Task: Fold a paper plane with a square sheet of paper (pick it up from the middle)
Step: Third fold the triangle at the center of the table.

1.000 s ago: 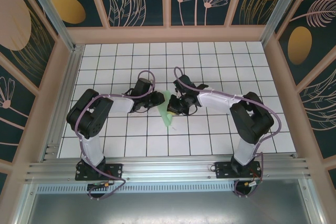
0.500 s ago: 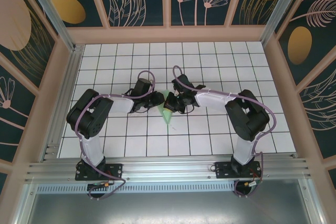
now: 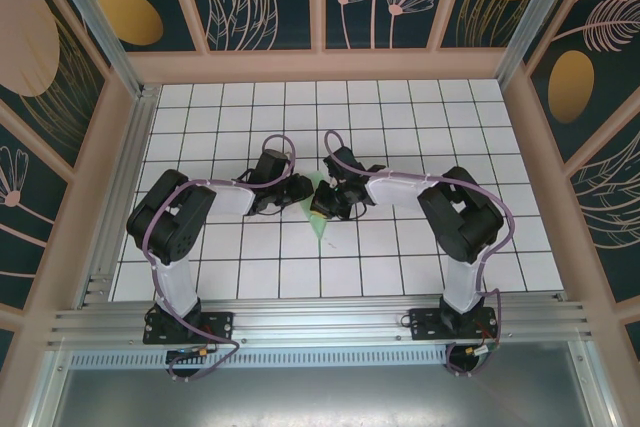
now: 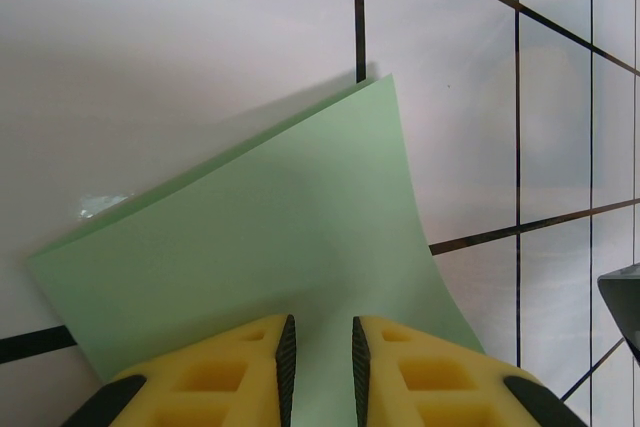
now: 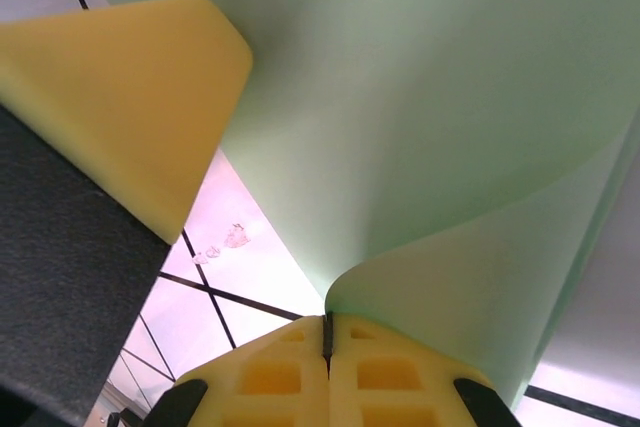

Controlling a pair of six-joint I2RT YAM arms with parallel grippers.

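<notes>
The left arm (image 3: 175, 282) and right arm (image 3: 462, 292) share white shells between bulky black joints, with thin purple cables (image 3: 281, 137) looping alongside. Black base plates (image 3: 188, 325) anchor them. The fingers (image 4: 225, 372) are yellow blocks with moulded pockets and black ribbed inner edges.

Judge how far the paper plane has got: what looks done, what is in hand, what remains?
Done: the thin light green paper sheet is off flat, one side curled up; any finished crease is unclear. In hand: the right gripper is shut on that curled edge, while the left gripper, jaws narrowly parted, sits over the flat part. Left: pressing the folds; no slim dart shape yet.
</notes>
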